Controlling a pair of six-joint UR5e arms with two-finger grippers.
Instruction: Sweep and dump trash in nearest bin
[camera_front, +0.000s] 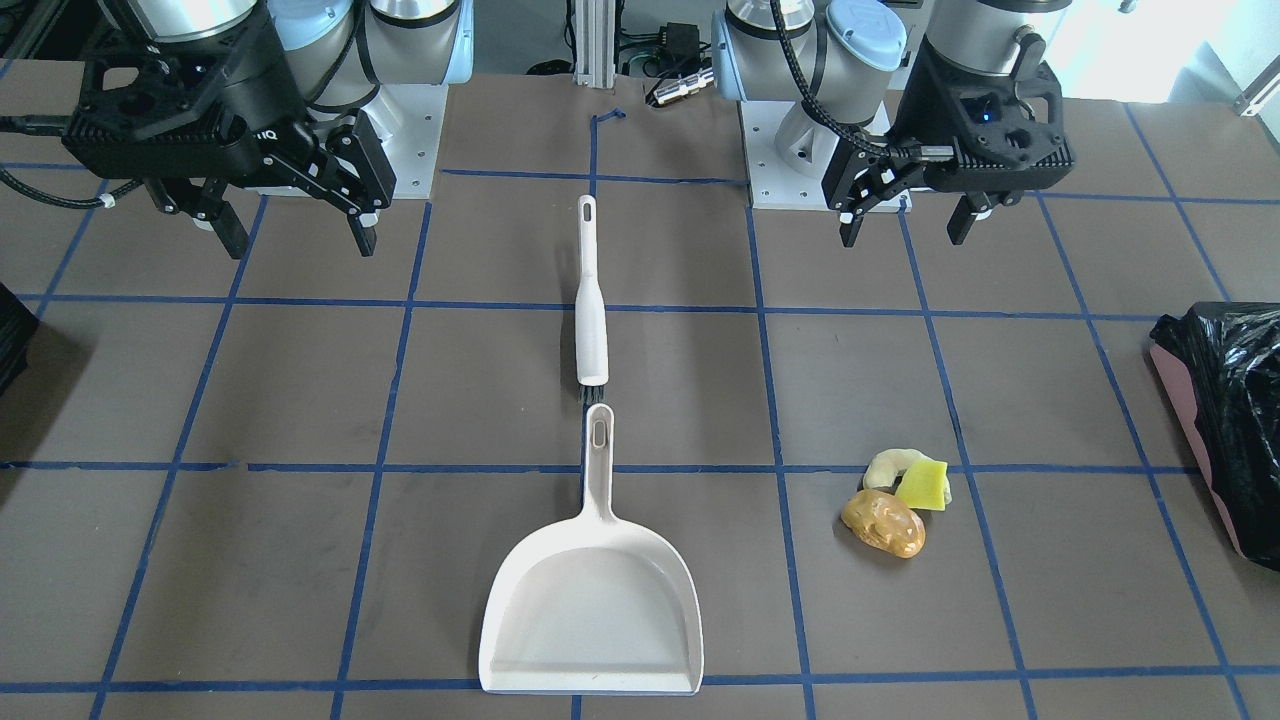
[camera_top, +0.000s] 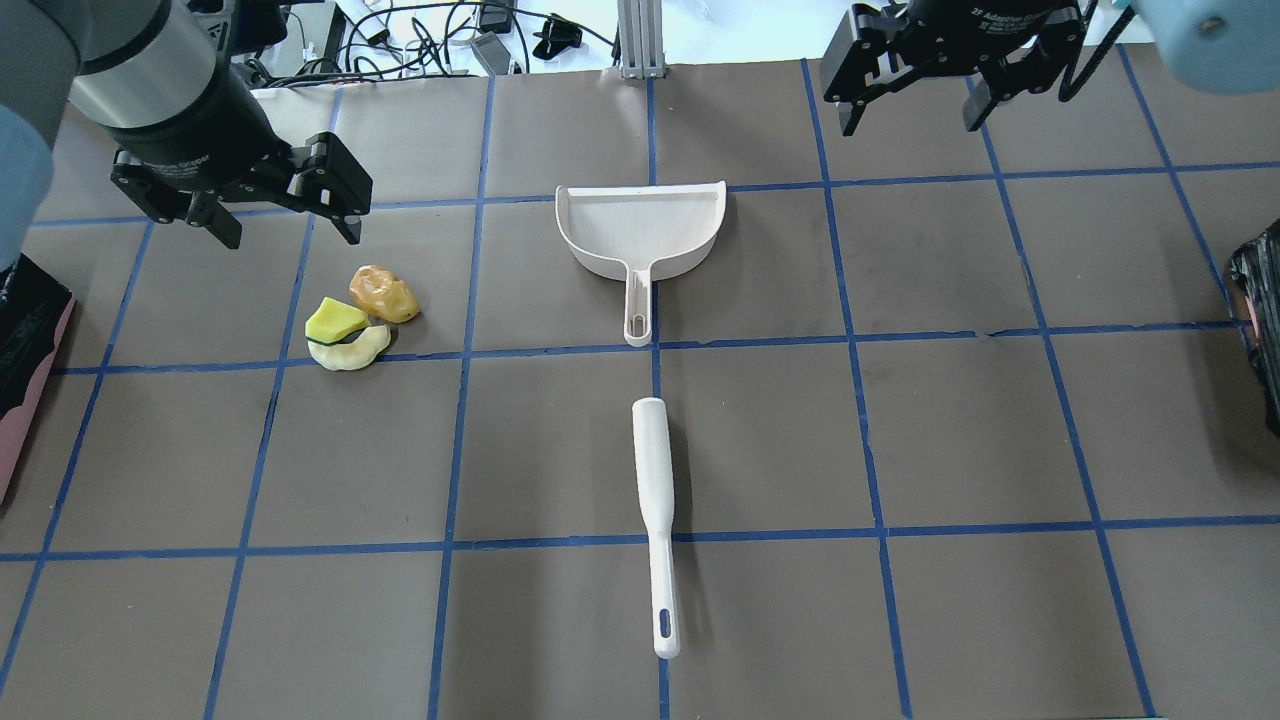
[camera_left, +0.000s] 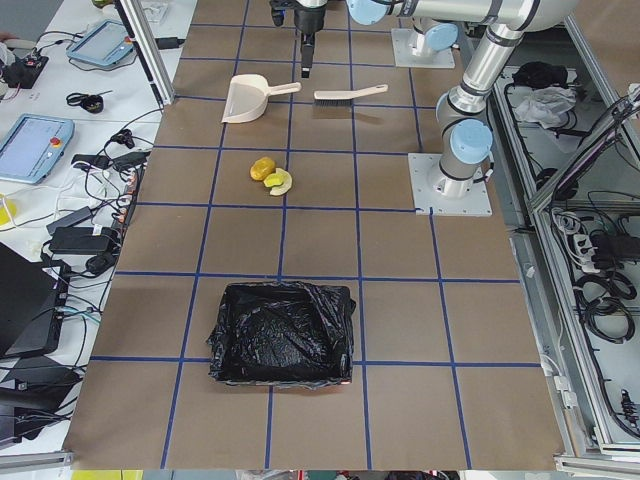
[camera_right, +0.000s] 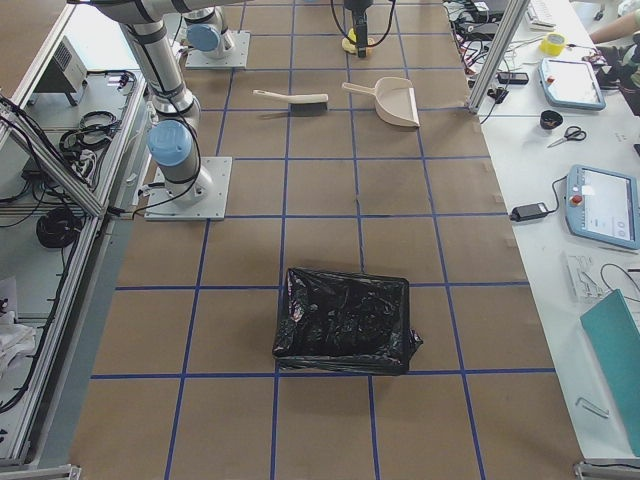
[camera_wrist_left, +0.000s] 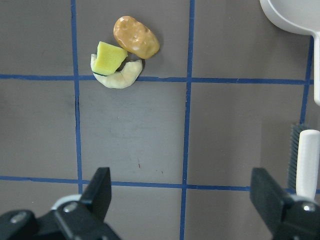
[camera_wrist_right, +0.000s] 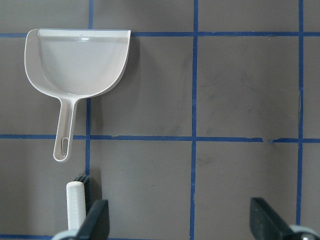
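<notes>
The trash lies in one clump on the table: an orange-brown lump (camera_front: 883, 523), a yellow-green wedge (camera_front: 922, 485) and a pale cream curved piece (camera_front: 888, 462). The wrist view shows them too: the lump (camera_wrist_left: 136, 36), the wedge (camera_wrist_left: 109, 57), the curved piece (camera_wrist_left: 122, 77). My left gripper (camera_top: 290, 238) hangs open and empty above the table near them. A black-lined pink bin (camera_front: 1225, 400) stands at the table's end on my left, also in the side view (camera_left: 283, 335). My right gripper (camera_top: 910, 122) is open and empty, high over the far right.
A cream-white dustpan (camera_top: 640, 225) lies mid-table, handle toward me. A white brush (camera_top: 655, 480) lies in line with it, bristles near the pan's handle. A second black-lined bin (camera_right: 345, 322) stands at the table's end on my right. Blue tape lines grid the brown table.
</notes>
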